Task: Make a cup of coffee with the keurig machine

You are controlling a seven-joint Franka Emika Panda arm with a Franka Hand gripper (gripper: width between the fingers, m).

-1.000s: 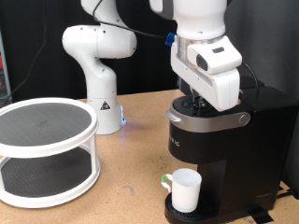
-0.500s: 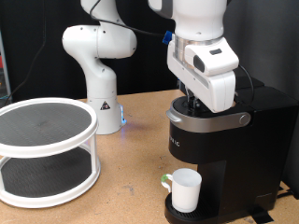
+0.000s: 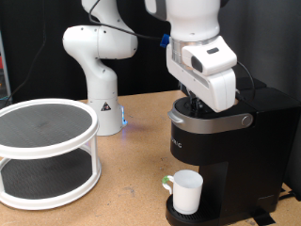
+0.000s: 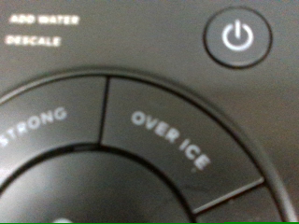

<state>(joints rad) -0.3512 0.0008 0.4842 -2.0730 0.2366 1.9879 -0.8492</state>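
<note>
The black keurig machine [image 3: 235, 151] stands at the exterior view's right, its silver-grey lid handle [image 3: 214, 121] down. The white cup [image 3: 186, 191] stands on the drip tray under the spout. My gripper [image 3: 197, 104] is pressed down onto the top of the machine at its button panel; the hand hides the fingers. The wrist view is filled by the panel at very close range: the OVER ICE button [image 4: 170, 140], the STRONG button [image 4: 37, 126] and the round power button [image 4: 237, 37]. No fingers show there.
A white two-tier round rack [image 3: 45, 151] stands at the exterior view's left. A second white robot arm's base [image 3: 99, 75] stands behind on the wooden table [image 3: 132, 179]. A dark curtain is at the back.
The arm has shifted slightly to the exterior view's left and a little up over the machine's top. The cup and the machine have not moved.
</note>
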